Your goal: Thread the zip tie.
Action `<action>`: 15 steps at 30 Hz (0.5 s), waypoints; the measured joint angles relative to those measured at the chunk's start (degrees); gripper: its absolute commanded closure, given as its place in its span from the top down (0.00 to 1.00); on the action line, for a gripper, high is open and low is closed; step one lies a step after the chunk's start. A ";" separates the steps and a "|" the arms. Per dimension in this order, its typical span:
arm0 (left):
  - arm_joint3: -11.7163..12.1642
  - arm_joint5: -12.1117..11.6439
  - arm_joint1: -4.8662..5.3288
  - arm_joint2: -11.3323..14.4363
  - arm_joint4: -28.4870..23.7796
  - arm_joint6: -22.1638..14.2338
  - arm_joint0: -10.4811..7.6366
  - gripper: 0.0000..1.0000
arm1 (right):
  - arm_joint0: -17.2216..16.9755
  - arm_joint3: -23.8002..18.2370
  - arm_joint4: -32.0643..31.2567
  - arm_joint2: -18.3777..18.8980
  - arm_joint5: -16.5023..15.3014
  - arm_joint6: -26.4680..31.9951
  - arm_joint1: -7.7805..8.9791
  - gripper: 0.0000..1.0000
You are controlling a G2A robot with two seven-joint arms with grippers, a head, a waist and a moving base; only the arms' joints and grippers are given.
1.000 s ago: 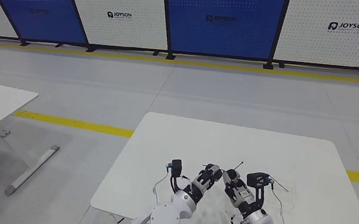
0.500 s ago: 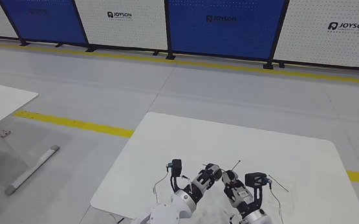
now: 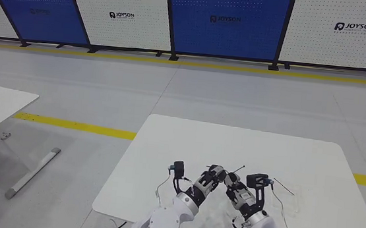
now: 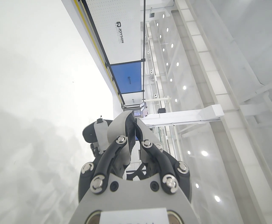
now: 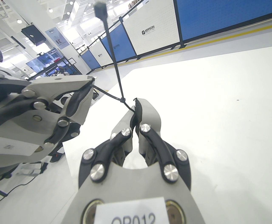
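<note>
The white table (image 3: 285,150) spreads under the right gripper (image 5: 135,108), which hangs over the middle of the table. The left gripper (image 5: 91,83) sits just beside the right gripper, tips angled toward it. In the top view the 2 are close together, the left gripper (image 3: 215,176) a little apart from the right gripper (image 3: 231,179).

The right gripper's jaws are pressed together on the black zip tie (image 5: 111,53), pinching 1 end of the strap at their very tips. From there the strap runs a short way to a sharp junction just beside the right gripper. At that junction 2 strands part. 1 goes across to the left gripper, whose jaws are clamped on it. The other rises steeply, away from the table, to the square head (image 5: 100,8), which stands free in the air.

Whether the junction is a fold, a knot or a crossing of straps cannot be made out. In the left wrist view the left gripper (image 4: 134,121) has its pads together, and the strap between them is hidden. From above, the zip tie (image 3: 238,167) is a thin sliver poking up beyond the right gripper. A thin dark strip (image 3: 284,186) lies on the table well to the right gripper's outer side, too small to identify.
</note>
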 measured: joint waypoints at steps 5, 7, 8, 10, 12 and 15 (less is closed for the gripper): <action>-0.24 -0.54 0.02 -0.25 -0.60 -0.17 0.19 0.00 | 0.08 0.13 -0.06 -0.07 0.06 0.07 0.00 0.00; -0.38 -0.76 0.04 -0.39 -1.02 -0.32 0.30 0.00 | 0.08 0.14 -0.09 -0.08 0.09 0.11 0.01 0.00; -0.45 -0.86 0.05 -0.47 -1.17 -0.37 0.36 0.00 | 0.07 0.16 -0.09 -0.08 0.10 0.12 0.01 0.00; -0.73 -1.18 0.08 -0.68 -1.44 -0.49 0.56 0.00 | 0.05 0.24 -0.11 -0.09 0.16 0.16 0.02 0.00; -1.01 -1.54 0.13 -0.89 -1.56 -0.58 0.79 0.00 | 0.06 0.30 -0.15 -0.12 0.26 0.21 0.02 0.00; -1.60 -2.29 0.23 -1.32 -1.70 -0.77 1.29 0.00 | 0.09 0.38 -0.18 -0.16 0.35 0.23 0.02 0.00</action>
